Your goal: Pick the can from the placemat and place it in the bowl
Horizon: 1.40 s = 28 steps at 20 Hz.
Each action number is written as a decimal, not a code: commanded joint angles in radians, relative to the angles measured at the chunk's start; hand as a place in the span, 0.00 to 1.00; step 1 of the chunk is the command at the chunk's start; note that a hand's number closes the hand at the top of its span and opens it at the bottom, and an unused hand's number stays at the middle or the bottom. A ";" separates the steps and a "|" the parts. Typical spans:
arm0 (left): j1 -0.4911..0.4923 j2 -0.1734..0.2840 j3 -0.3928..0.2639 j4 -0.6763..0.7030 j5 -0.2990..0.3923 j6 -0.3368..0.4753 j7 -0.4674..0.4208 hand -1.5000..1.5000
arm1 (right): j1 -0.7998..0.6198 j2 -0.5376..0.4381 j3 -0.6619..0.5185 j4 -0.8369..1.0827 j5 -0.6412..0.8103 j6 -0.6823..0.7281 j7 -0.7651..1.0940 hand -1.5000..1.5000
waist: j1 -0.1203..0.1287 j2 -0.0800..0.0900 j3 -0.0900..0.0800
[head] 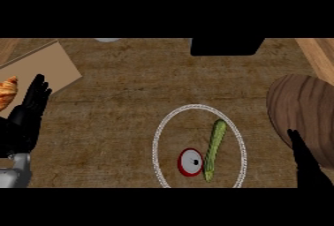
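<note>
Head view: the can (191, 162) stands on the placemat (163, 132) beside a cucumber (214, 150) — untouched. The bowl (306, 110) waits at right, near the right hand (306, 165), fingers straight, best placed to reach. The left hand (29, 108) rests open at the tabletop (130, 97) edge.

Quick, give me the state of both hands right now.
Left hand: open, fingers straight, holding nothing, at the left edge.
Right hand: open, holding nothing, near the bowl.

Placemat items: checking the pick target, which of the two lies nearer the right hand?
The long green cucumber, on the side toward the black right hand; the red-rimmed can sits to its left.
</note>
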<state>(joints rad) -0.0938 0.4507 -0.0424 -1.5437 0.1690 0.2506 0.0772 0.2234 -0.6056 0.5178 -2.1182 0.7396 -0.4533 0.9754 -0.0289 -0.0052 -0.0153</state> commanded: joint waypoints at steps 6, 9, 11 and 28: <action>-0.081 -0.004 -0.023 0.014 -0.009 -0.022 0.036 0.50 | -0.175 0.111 0.094 -0.125 -0.023 0.416 0.446 0.00 | 0.053 0.015 0.007; -0.067 -0.019 -0.028 0.013 -0.009 -0.020 0.036 0.50 | -0.216 0.169 0.118 -0.113 -0.076 0.473 0.501 0.00 | 0.058 0.013 0.008; -0.049 0.000 0.001 0.018 0.019 -0.055 0.004 0.50 | -0.204 0.182 0.137 -0.070 -0.110 0.498 0.509 0.00 | 0.066 0.013 0.007; -0.041 -0.035 -0.009 0.010 -0.021 -0.025 0.015 0.50 | -0.349 0.450 0.117 0.194 0.087 0.687 0.512 0.00 | 0.042 0.002 0.011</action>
<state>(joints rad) -0.1605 0.4199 -0.0539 -1.5188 0.1489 0.2284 0.1041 -0.0736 -0.2555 0.6186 -1.9656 0.7481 0.1174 1.2488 0.0127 0.0000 -0.0049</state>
